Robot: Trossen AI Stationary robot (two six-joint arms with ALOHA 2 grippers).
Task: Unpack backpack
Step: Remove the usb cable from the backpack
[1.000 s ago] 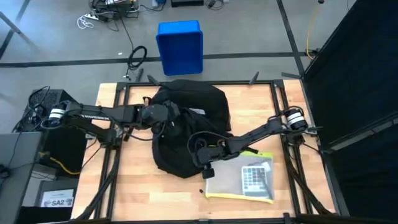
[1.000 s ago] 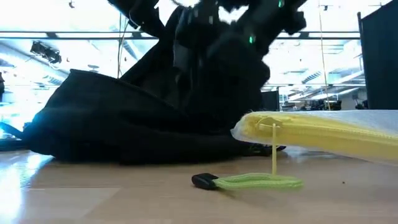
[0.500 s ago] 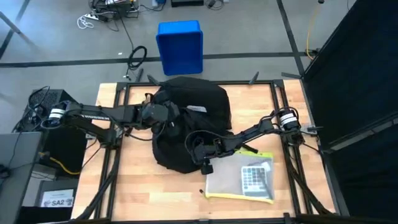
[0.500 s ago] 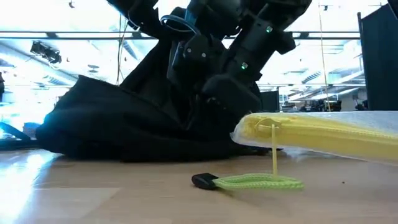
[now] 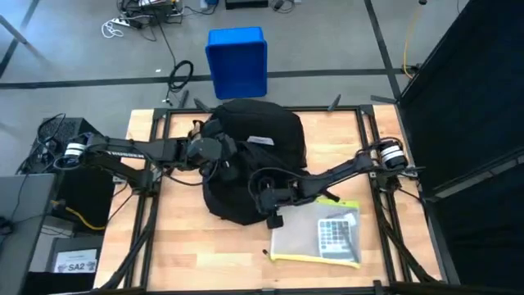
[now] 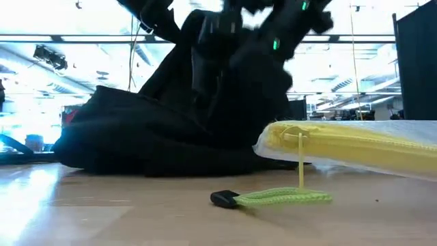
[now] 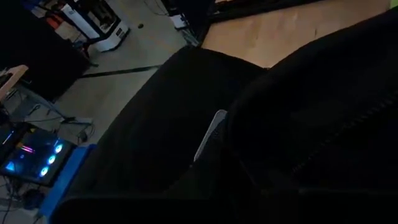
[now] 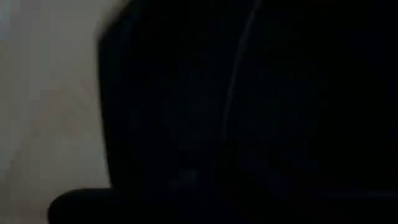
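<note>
The backpack (image 5: 250, 160) lies mid-counter (image 5: 176, 246). Left hand (image 5: 219, 156) is pressed into its left side and right hand (image 5: 264, 199) into its front edge; I cannot tell either grip. A clear yellow-zippered pouch (image 5: 319, 233) lies just right of the backpack's front, and a blue box (image 5: 237, 61) sits on the floor beyond it.

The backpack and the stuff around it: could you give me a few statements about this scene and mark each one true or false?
1. The backpack lies on the wooden table. True.
2. A clear pouch with yellow-green trim lies on the table beside the backpack. True.
3. The blue box sits on the table. False: it stands on the floor beyond the table.
4. The right gripper hangs far from the backpack. False: it is at the backpack's fabric.
5. The left gripper is at the backpack too. True.
</note>
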